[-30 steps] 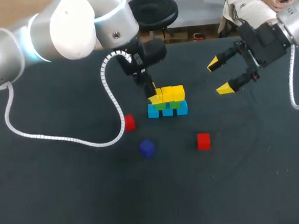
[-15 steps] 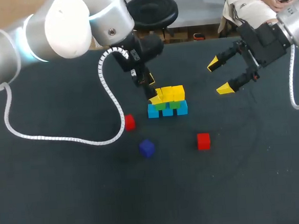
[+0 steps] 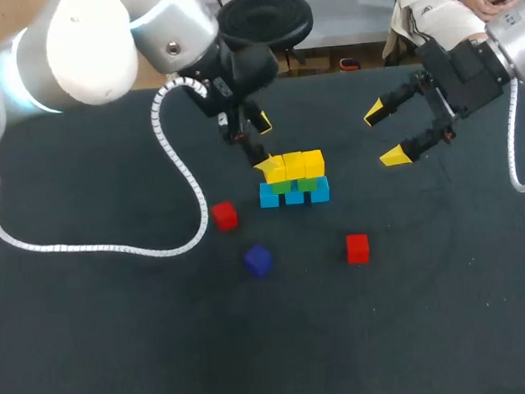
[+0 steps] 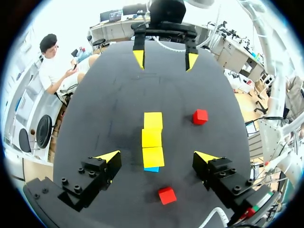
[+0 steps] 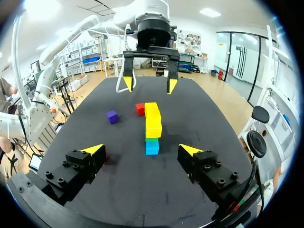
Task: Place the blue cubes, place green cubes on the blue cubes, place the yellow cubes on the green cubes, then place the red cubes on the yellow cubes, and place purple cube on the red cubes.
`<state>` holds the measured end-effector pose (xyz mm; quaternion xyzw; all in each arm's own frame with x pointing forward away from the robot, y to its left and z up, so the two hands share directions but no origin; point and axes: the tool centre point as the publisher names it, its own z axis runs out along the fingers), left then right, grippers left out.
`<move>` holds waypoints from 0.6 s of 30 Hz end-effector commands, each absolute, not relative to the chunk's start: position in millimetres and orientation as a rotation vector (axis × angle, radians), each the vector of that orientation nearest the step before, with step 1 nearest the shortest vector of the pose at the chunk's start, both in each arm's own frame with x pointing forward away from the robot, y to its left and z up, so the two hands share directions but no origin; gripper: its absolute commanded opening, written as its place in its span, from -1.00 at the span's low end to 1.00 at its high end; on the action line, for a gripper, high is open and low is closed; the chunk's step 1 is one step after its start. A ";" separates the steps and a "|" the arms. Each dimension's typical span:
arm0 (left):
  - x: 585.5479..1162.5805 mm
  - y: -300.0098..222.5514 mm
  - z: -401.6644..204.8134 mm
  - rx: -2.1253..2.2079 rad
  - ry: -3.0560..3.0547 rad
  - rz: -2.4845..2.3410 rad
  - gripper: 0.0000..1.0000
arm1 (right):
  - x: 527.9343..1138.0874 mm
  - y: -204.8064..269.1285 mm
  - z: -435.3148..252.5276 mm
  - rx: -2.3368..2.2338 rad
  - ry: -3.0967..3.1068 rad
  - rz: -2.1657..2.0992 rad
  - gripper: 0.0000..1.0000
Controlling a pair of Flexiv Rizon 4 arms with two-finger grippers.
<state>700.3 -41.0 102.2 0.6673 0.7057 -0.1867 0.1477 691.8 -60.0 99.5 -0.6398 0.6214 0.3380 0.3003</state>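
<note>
A three-layer stack stands mid-table: blue cubes (image 3: 294, 195) at the bottom, green cubes (image 3: 294, 185) on them, yellow cubes (image 3: 295, 166) on top. The wrist views show the same yellow cubes (image 4: 152, 140) (image 5: 153, 121). My left gripper (image 3: 261, 145) hangs open just above the stack's left end, holding nothing. The left wrist view looks down at a slant on the row between the fingers of that gripper (image 4: 156, 156). Two red cubes (image 3: 225, 216) (image 3: 357, 248) and a purple cube (image 3: 258, 260) lie loose in front of the stack. My right gripper (image 3: 383, 135) stands open and empty off to the stack's right.
The table (image 3: 119, 333) is dark and bare in front of and to both sides of the loose cubes. My left arm's white cable (image 3: 95, 245) sags over the table's left part. In the right wrist view my left gripper (image 5: 147, 85) faces me beyond the stack.
My left gripper has let go of the left yellow cube, opened wide and risen up and back from the stack. The right arm has kept still.
</note>
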 end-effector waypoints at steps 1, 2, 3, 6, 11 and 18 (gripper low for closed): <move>689.1 -28.7 103.4 1.875 1.963 -0.573 1.00 | 691.6 -60.1 99.5 -1.697 1.648 0.897 1.00; 689.1 -28.2 103.8 1.880 1.942 -0.583 1.00 | 691.6 -60.1 99.5 -1.697 1.648 0.897 1.00; 689.0 -27.8 104.4 1.874 1.926 -0.593 1.00 | 691.6 -60.1 99.5 -1.697 1.648 0.897 1.00; 689.0 -25.8 106.9 1.836 1.859 -0.625 1.00 | 691.6 -60.1 99.5 -1.697 1.648 0.897 1.00; 688.7 -25.2 110.9 1.815 1.805 -0.648 1.00 | 691.6 -60.1 99.5 -1.697 1.648 0.897 1.00; 687.4 -19.6 116.1 1.724 1.735 -0.679 1.00 | 691.6 -60.1 99.5 -1.697 1.648 0.897 1.00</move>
